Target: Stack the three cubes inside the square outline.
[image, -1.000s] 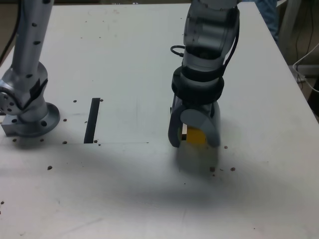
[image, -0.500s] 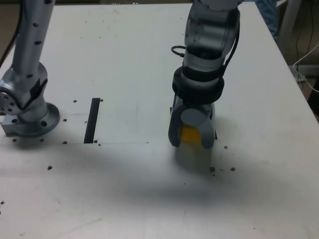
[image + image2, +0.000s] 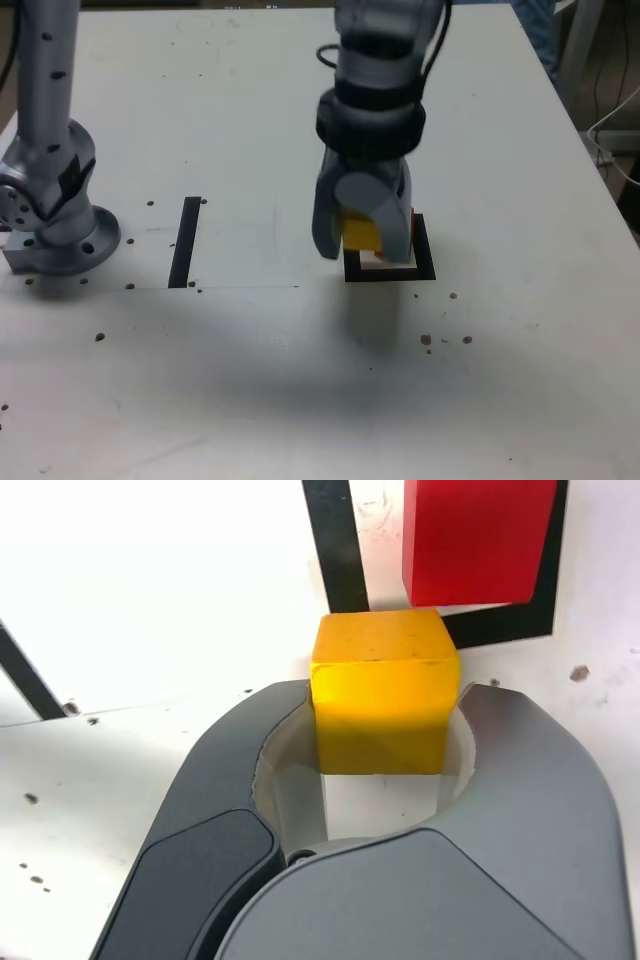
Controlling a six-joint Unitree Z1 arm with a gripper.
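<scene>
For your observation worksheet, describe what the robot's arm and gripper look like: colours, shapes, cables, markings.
The arm is built of rounded silver-grey segments with a thick black ring above the wrist, and a thin black cable loops beside it. Its round grey base, at the exterior view's left, is dotted with small dark holes. The gripper has two broad, curved, matte grey jaws with a darker grey panel on one. No readable markings show.

the exterior view is evenly but dully lit, soft and slightly grainy. a broad diffuse shadow lies on the table (image 3: 250, 390) toward 6 o'clock of the arm, so light comes from above and behind. edges of the gripper (image 3: 362, 240) look a little smeared. the wrist view is much brighter: the white surface blows out toward 10 o'clock, while the yellow cube (image 3: 383, 690) stays sharp, its lower face shaded. the nearest gripper shells are soft, out of focus.
</scene>
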